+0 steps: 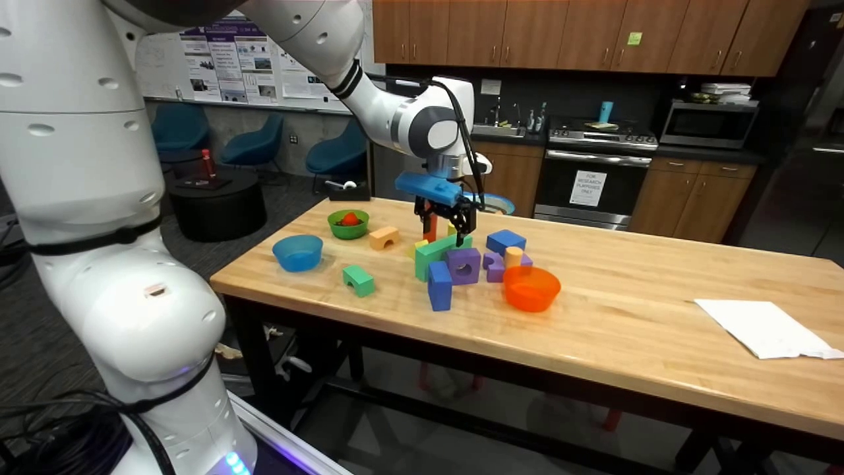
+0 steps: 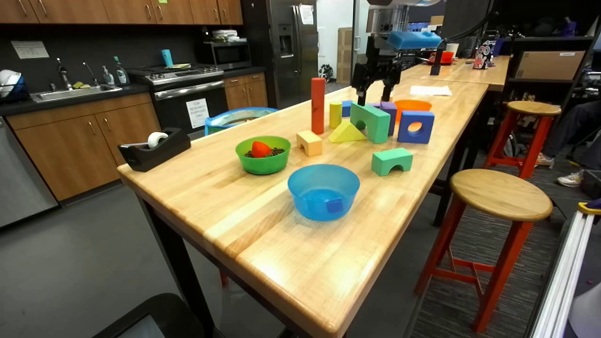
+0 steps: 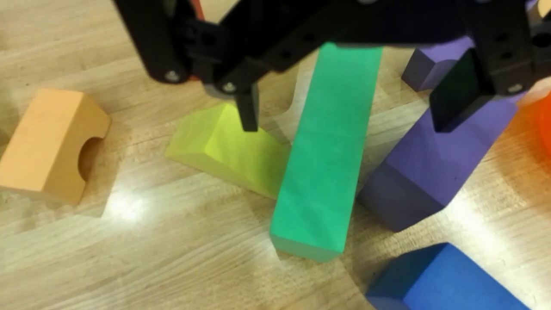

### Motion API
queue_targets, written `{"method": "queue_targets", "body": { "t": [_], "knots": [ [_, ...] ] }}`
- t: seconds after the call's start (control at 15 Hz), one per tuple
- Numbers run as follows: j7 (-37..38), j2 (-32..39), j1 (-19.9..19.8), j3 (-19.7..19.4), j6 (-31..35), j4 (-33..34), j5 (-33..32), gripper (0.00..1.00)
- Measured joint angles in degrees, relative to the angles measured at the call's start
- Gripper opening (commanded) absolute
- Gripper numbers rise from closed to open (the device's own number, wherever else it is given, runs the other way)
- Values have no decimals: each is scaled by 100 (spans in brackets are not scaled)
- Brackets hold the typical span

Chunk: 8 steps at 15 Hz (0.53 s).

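Wrist view presents the gripper (image 3: 348, 125) with its two fingers spread wide apart; nothing is held between them. Directly below the gripper is the long green block (image 3: 327, 150), whose top passes through the space between the fingertips, as this camera sees it. Whether a fingertip touches any block, I cannot tell.

Close under one fingertip lies a yellow triangular block (image 3: 241, 155), just beside the long green block. Under the opposite fingertip is a purple block (image 3: 447, 159). A little outward from the gripper, near the purple block, there is a blue block (image 3: 460, 280).

Also near the gripper, in an exterior view, a tall red block (image 2: 318, 105) stands upright, with a yellow cylinder (image 2: 335, 116) next to it. On the purple block's side of the gripper are a second blue block (image 1: 506, 241), an orange cylinder (image 1: 513, 257) and, farther outward, an orange bowl (image 1: 533, 293).

On the yellow triangular block's side, apart from the gripper, sits a light orange arch (image 3: 47, 137); a small green arch (image 2: 389, 157) is also away from it. More distant from the gripper are a blue bowl (image 2: 310, 202) and a green bowl (image 2: 263, 165), which contains a red piece (image 2: 261, 149). Blocks and bowls share one wooden table (image 2: 225, 202).
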Motion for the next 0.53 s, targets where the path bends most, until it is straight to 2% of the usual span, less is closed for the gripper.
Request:
{"method": "queue_targets", "body": {
  "t": [0.53],
  "knots": [
    [30, 122, 21, 81, 130, 72, -1, 100]
  ]
}}
